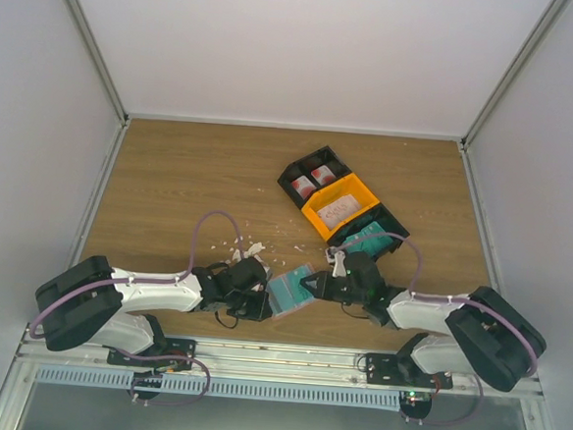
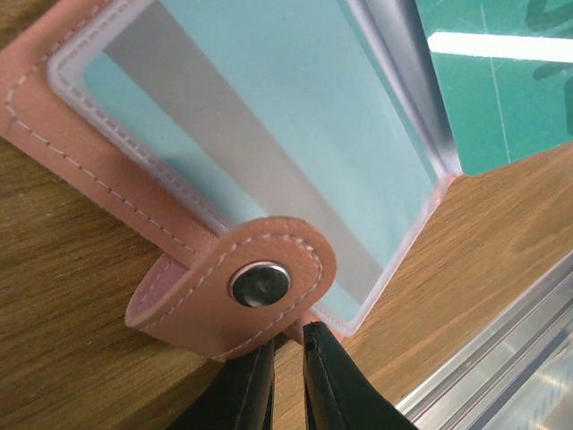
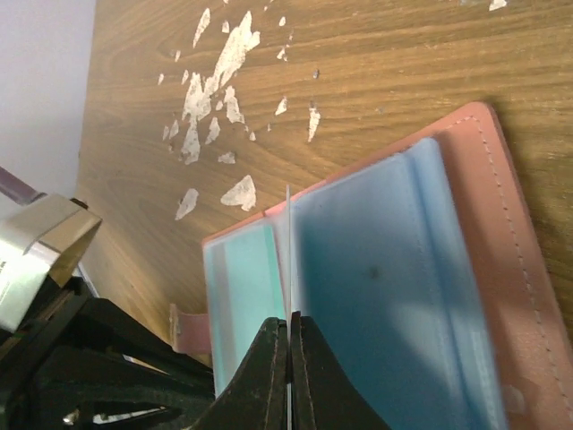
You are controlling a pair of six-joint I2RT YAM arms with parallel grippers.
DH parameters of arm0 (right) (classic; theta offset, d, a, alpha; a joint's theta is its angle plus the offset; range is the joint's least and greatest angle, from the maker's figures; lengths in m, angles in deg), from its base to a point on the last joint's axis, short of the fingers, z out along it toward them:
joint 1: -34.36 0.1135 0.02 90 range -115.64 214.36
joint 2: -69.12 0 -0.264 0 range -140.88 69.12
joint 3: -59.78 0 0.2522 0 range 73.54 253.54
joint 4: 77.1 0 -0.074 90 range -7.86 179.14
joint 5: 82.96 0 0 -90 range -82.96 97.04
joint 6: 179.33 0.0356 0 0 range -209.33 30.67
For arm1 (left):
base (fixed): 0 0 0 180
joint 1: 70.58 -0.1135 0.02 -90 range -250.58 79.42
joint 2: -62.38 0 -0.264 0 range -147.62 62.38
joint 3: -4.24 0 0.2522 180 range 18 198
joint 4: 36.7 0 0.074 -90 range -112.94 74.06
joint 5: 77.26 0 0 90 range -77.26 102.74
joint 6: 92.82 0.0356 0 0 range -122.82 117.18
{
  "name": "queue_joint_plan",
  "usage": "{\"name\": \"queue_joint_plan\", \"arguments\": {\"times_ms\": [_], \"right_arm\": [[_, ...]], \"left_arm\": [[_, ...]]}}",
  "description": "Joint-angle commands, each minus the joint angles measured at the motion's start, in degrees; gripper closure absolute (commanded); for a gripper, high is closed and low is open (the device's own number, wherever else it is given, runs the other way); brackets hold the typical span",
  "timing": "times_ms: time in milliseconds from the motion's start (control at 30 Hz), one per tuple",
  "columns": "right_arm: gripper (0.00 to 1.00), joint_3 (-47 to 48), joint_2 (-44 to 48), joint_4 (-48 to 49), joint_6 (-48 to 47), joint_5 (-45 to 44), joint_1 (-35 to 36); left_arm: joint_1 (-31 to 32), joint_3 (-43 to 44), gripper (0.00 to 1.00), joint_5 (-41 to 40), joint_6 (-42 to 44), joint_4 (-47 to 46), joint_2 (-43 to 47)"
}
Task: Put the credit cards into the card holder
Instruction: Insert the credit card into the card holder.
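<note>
The salmon-pink card holder (image 1: 291,289) lies open on the wood between both arms, its clear sleeves showing teal. In the left wrist view its snap tab (image 2: 242,287) curls over, and my left gripper (image 2: 288,333) is part open at the pink edge just below it. My right gripper (image 3: 289,318) is shut on a thin credit card (image 3: 288,242) seen edge-on. The card stands upright over the holder's (image 3: 506,224) middle fold. A teal card (image 3: 246,278) sits in the left sleeve. From above, the left gripper (image 1: 264,300) and right gripper (image 1: 318,284) flank the holder.
Behind the right arm stands a row of bins: a black one (image 1: 309,177) with white-and-red cards, an orange one (image 1: 339,207) and a black one (image 1: 374,236) with teal cards. White crumbs (image 1: 245,247) lie scattered left of the holder. The table's metal front rail (image 2: 501,358) runs close by.
</note>
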Motion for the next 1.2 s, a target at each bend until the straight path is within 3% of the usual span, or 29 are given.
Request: {"name": "queue_joint_plan", "arguments": {"times_ms": [0, 267, 467, 1167], "right_arm": [[0.99, 1.3, -0.8, -2.6, -5.6, 3.4, -1.6], [0.99, 0.9, -6.9, 4.7, -4.4, 10.2, -1.5], [0.99, 2.1, -9.5, 4.3, -4.1, 12.5, -1.6], [0.99, 5.9, -15.3, 2.4, -9.4, 8.1, -1.7]], "left_arm": [[0.2, -2.2, 0.85, -5.2, 0.5, 4.1, -2.0], [0.2, -2.4, 0.85, -5.0, 0.4, 3.9, -2.2], [0.2, -2.6, 0.85, -5.3, 0.4, 4.2, -2.2], [0.2, -3.4, 0.85, -5.1, 0.5, 3.3, -2.0]]}}
